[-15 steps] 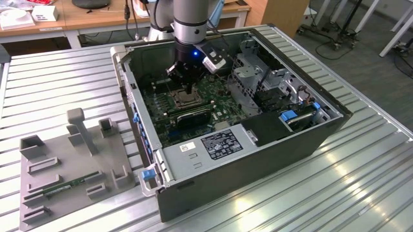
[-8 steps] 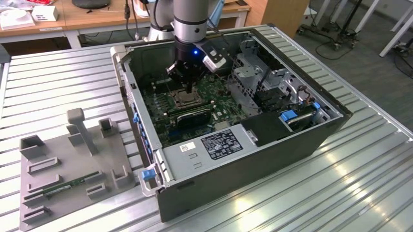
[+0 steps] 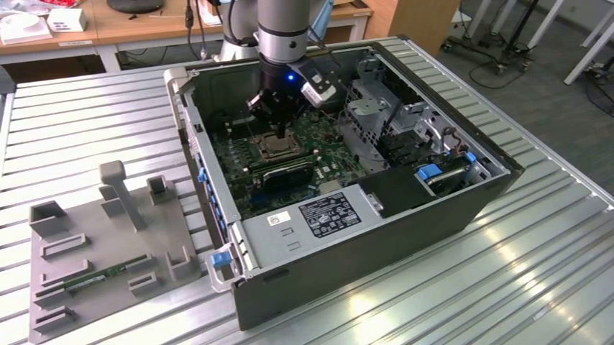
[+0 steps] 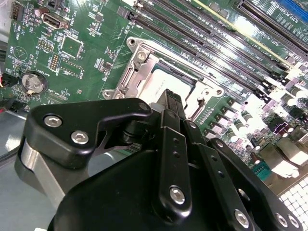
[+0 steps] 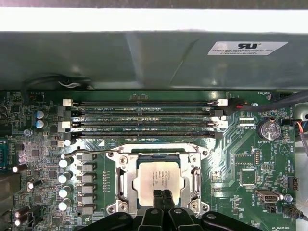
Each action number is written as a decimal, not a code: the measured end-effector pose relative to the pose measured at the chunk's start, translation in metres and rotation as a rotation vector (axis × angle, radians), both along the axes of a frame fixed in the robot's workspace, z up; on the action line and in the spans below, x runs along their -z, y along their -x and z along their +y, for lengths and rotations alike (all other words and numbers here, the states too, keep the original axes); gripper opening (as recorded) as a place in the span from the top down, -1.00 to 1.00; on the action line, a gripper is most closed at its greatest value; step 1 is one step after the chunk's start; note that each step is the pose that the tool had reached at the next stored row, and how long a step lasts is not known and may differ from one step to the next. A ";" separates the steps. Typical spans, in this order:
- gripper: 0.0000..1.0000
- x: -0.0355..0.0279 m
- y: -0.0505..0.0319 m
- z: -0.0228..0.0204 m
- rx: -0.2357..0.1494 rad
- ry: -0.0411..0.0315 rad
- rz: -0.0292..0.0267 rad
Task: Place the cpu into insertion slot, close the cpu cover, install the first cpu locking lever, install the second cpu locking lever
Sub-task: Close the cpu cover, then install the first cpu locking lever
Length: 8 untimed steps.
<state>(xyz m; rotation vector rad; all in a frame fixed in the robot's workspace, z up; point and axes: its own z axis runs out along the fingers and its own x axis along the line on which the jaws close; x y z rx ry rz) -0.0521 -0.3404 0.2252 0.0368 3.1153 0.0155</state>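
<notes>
The cpu, a silvery-tan square chip, lies in the insertion slot on the green motherboard. The cpu cover, a silvery frame, lies flat around the chip. My gripper is shut with nothing between its fingers. Its narrow black tips are pressed together over the chip's near edge. Whether they touch the chip I cannot tell. In the second wrist view the gripper points down at the cpu and its cover. In the exterior view the gripper hangs inside the open computer case, just above the socket.
Long black memory slots run beside the socket, and a coin battery sits nearby. Case walls and a drive cage ring the board. A grey fixture holding a memory stick stands at the exterior view's left.
</notes>
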 end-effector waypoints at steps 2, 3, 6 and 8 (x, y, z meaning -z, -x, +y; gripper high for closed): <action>0.79 0.0001 0.0001 0.0000 0.000 -0.0001 -0.0001; 0.79 0.0001 0.0002 0.0000 0.000 -0.0002 -0.0001; 0.79 0.0001 0.0004 0.0000 0.000 -0.0002 -0.0001; 0.79 -0.0010 0.0005 0.0000 0.000 -0.0001 -0.0001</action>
